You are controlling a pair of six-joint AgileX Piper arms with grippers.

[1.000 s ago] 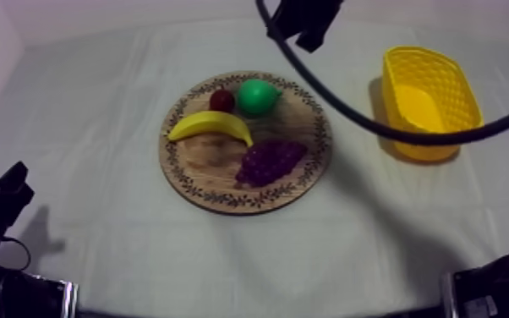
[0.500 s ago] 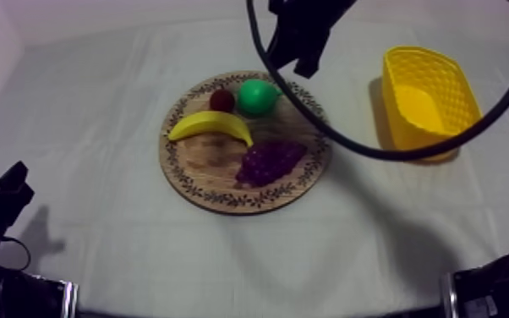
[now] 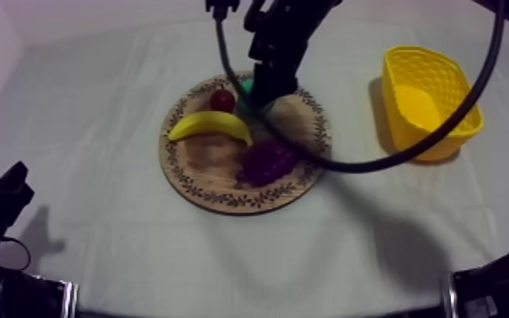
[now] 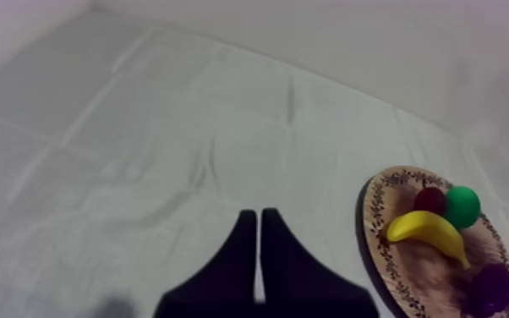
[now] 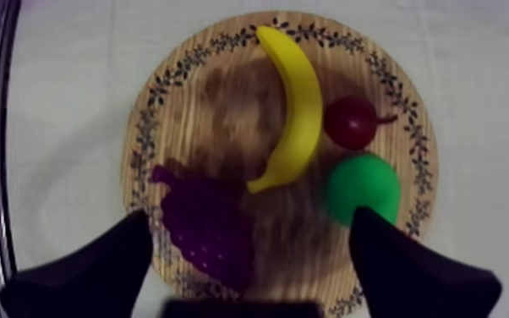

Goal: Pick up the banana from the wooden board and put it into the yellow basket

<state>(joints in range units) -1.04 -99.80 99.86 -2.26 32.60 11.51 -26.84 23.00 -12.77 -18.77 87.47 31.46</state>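
The banana (image 3: 211, 127) lies on the left half of the board (image 3: 224, 201), untouched, its curve running beside the small red fruit (image 3: 221, 100) at the far side and the grapes (image 3: 266, 161) at the near right. What has changed over the last second is our right arm: it has swung in from the far right of the desk and now hangs over the far part of the board, so the right hand (image 3: 262, 91) has gone from well apart to above the fruit. From that wrist, the right hand (image 5: 249, 216) has its fingers spread wide with nothing between them, and the banana (image 5: 296, 110) sits ahead of the gap. We judge this to be the approach, with the descent and grasp not yet made. The basket (image 3: 418, 52) stands empty, well to the right of the board. Our left hand (image 4: 259, 220) is closed on nothing, fingers together as a wedge, parked at the near left (image 3: 4, 199) and far from the work. In the top view the arm now covers most of the pear (image 5: 361, 188), leaving a green sliver. We cannot tell how high the hand hangs above the banana. The red fruit touches or nearly touches the banana, which could crowd a finger.
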